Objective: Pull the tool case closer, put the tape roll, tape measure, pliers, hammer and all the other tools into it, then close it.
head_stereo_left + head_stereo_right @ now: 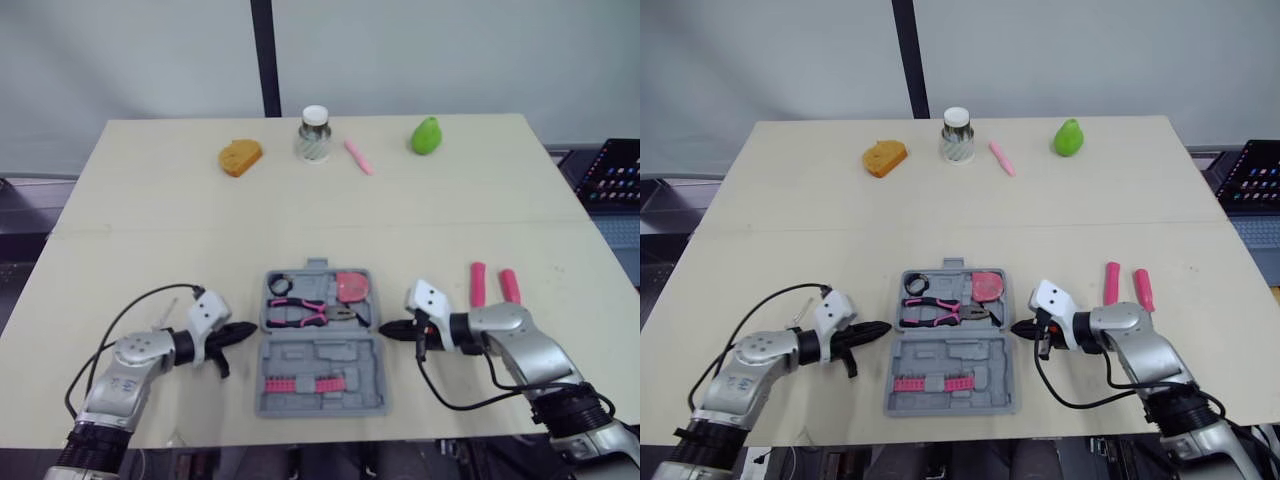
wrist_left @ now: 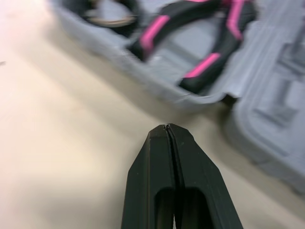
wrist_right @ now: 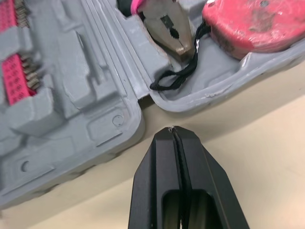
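Note:
The grey tool case (image 1: 322, 352) lies open near the table's front edge. Its far half holds a black tape roll (image 1: 280, 284), pink-handled pliers (image 1: 308, 314) and a red tape measure (image 1: 351, 287). The near half holds a pink bit strip (image 1: 299, 383). My left gripper (image 1: 248, 330) is shut and empty, its tip just left of the case's hinge line. My right gripper (image 1: 385, 328) is shut and empty too, pointing at the case's right edge. Two pink-handled tools (image 1: 478, 284) (image 1: 510, 285) lie on the table right of the case.
Along the far side of the table stand an orange bread-shaped object (image 1: 240, 157), a white-lidded jar (image 1: 314, 134), a pink pen (image 1: 358, 157) and a green pear (image 1: 426, 135). A dark device with lit keys (image 1: 615, 175) sits beyond the table's right edge.

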